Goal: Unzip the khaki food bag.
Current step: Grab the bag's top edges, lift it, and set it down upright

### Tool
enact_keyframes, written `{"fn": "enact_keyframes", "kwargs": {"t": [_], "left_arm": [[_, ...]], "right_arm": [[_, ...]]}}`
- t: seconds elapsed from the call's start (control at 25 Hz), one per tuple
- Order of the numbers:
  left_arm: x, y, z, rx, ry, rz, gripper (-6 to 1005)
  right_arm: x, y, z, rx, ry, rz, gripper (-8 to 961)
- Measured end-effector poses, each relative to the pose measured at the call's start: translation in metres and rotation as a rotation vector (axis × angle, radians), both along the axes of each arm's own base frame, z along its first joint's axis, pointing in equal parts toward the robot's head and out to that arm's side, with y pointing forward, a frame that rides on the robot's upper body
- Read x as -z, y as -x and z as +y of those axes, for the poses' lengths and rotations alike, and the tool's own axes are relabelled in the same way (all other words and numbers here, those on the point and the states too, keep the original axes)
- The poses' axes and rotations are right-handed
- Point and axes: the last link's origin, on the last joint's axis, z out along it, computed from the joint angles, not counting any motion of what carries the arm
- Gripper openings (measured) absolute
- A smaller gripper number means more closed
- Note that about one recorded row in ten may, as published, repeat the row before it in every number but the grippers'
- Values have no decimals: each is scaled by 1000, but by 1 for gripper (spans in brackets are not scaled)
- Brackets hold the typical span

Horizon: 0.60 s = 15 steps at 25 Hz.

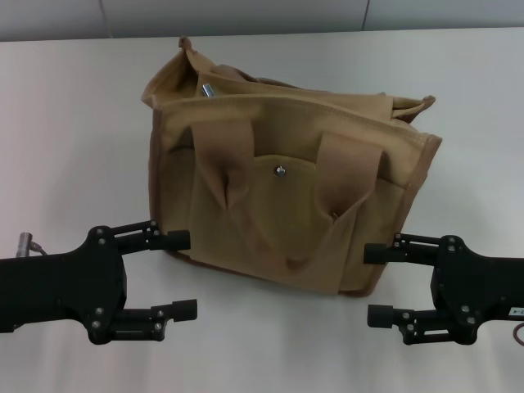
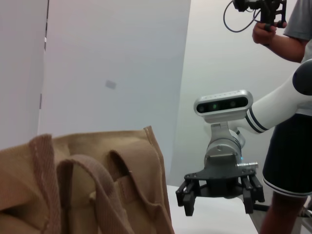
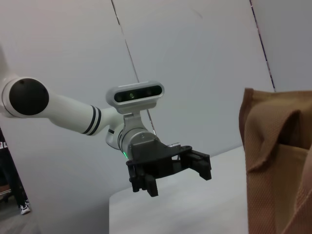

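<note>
I'm seeing the bag point(image 1: 286, 176) sitting mid-surface point(image 1: 65, 123), zipper pull point(image 1: 208, 89) glinting at its 11 o'clock top corner. My left claw point(image 1: 184, 274) is hovering at the bag's 8 o'clock, my right claw point(image 1: 381, 284) at its 4 o'clock; both are gaping, holding nothing. I'm judging the soft top may buckle and drag when the pull is tugged unless one claw is bracing it. The zipper track is lying hidden among folds.

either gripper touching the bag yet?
No. In the head view both the left gripper and the right gripper sit open on either side of the bag, with table visible between.
</note>
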Motion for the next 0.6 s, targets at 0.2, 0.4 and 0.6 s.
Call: {"fn": "enact_keyframes", "kwargs": {"t": [0.2, 0.4, 0.6], "left_arm": [[0, -2, 1, 3, -8, -11, 790], [-4, -2, 3, 2, -60, -30, 782], [-29, 11, 4, -116, -381, -167, 773]], "right_arm": [[2, -1, 1, 13, -5, -6, 787], [2, -2, 1, 21, -11, 1, 787], [-5, -6, 0, 54, -76, 33, 787]]}}
